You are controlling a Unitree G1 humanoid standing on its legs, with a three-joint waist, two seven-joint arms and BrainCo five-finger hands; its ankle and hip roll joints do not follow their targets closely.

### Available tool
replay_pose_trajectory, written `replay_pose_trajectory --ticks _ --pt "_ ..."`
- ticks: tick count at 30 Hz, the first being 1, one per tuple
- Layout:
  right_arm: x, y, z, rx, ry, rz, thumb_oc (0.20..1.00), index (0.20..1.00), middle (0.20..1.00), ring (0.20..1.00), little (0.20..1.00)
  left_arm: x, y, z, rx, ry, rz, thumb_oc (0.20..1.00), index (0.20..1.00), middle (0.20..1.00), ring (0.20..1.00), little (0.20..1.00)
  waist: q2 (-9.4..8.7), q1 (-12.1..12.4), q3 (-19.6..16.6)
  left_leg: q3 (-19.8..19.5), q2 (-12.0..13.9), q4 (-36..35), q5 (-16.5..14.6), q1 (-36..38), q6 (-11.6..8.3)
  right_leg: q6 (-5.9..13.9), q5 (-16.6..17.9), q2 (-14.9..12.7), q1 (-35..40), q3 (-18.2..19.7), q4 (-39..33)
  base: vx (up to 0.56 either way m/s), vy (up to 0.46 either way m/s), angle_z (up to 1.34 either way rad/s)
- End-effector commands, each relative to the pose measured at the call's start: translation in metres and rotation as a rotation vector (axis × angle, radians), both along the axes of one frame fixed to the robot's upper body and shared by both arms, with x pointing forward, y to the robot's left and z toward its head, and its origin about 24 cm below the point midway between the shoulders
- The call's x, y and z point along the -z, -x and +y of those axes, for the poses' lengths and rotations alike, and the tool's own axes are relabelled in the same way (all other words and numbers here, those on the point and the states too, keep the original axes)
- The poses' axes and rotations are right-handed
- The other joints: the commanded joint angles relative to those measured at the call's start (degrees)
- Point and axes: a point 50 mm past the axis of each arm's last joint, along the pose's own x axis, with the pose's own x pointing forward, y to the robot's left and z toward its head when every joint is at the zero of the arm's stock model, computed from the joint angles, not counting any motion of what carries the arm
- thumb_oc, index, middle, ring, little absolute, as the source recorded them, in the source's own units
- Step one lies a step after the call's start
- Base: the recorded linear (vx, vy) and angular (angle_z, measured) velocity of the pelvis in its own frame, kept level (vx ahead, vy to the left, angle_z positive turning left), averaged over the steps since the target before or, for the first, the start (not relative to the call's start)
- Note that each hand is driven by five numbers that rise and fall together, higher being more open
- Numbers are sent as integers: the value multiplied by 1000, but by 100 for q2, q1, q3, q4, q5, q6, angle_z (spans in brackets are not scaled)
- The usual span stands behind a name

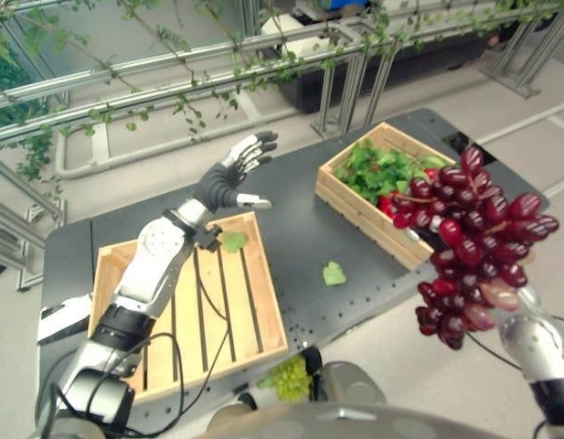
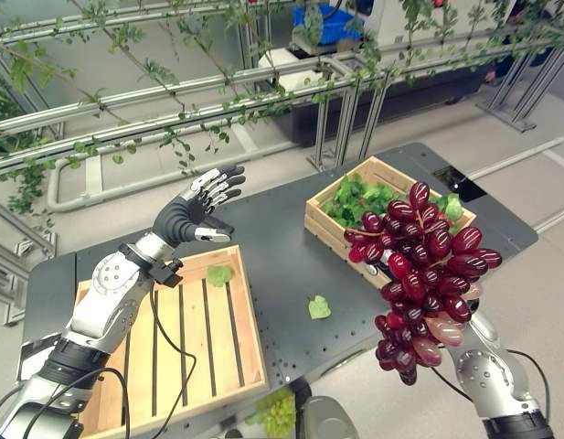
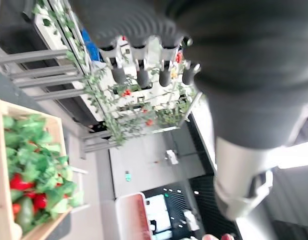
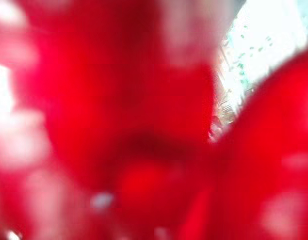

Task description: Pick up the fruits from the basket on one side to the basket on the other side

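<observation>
A big bunch of red grapes (image 1: 473, 242) hangs in the air over the table's right front, held from below by my right hand (image 2: 473, 361), whose fingers are mostly hidden behind the berries. The same grapes (image 4: 144, 125) press up against the right wrist view. Behind the bunch stands the right wooden basket (image 1: 355, 210), full of green leaves (image 1: 377, 169) with some red fruit (image 1: 387, 203). The left wooden basket (image 1: 263, 293) holds one green leaf (image 1: 232, 241). My left hand (image 1: 228, 174) is raised above that basket's far edge, open with fingers spread (image 3: 139, 75).
Both baskets sit on a dark table (image 1: 291, 229), with a loose green leaf (image 1: 334, 273) between them. A bunch of green grapes (image 1: 289, 377) lies below the table's front edge. Metal rails with vines (image 1: 172, 82) run behind the table.
</observation>
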Motion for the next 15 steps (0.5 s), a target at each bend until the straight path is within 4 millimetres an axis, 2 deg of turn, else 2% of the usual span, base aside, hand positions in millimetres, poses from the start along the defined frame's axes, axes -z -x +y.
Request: replay_pose_trajectory --ticks 1,10,12,13,14,15 --pt "-28 -6 7 1 -46 -169 200 200 200 200 200 -16 1 11 -58 -9 -117 1000 1000 1000 1000 1000 -198 22 -293 -25 -332 215 -274 486 -11 559 4 226 832 -123 -760 -55 125 18" --pt "-20 -9 15 -5 -56 -144 200 200 200 200 200 -11 12 21 -84 -12 -110 1000 1000 1000 1000 1000 -312 243 -118 -249 -587 -36 -221 342 193 789 444 -92 412 -189 -554 -137 137 9" --pt "-18 -9 20 -20 -48 -136 200 200 200 200 200 -9 15 26 -99 -14 -101 1000 1000 1000 1000 1000 -353 305 -51 -245 -656 -162 -157 315 245 940 707 -272 200 -204 -513 -218 145 -1" --pt "-17 -10 22 -28 -36 -131 200 200 200 200 200 -11 17 28 -104 -33 -110 1000 1000 1000 1000 1000 -382 303 -13 -257 -689 -188 -114 287 270 1026 924 -355 89 -130 -477 -149 81 -1" --pt "-17 -10 22 -28 -36 -131 200 200 200 200 200 -11 17 28 -104 -33 -110 1000 1000 1000 1000 1000 -382 302 -15 -256 -690 -189 -113 284 271 1026 924 -356 86 -129 -477 -200 53 4" --pt "-18 -11 25 -37 -27 -135 200 200 200 200 200 -12 17 29 -105 -37 -116 1000 1000 1000 1000 1000 -372 271 43 -313 -630 -186 -34 203 289 1097 931 -371 -45 84 -318 -333 51 10"
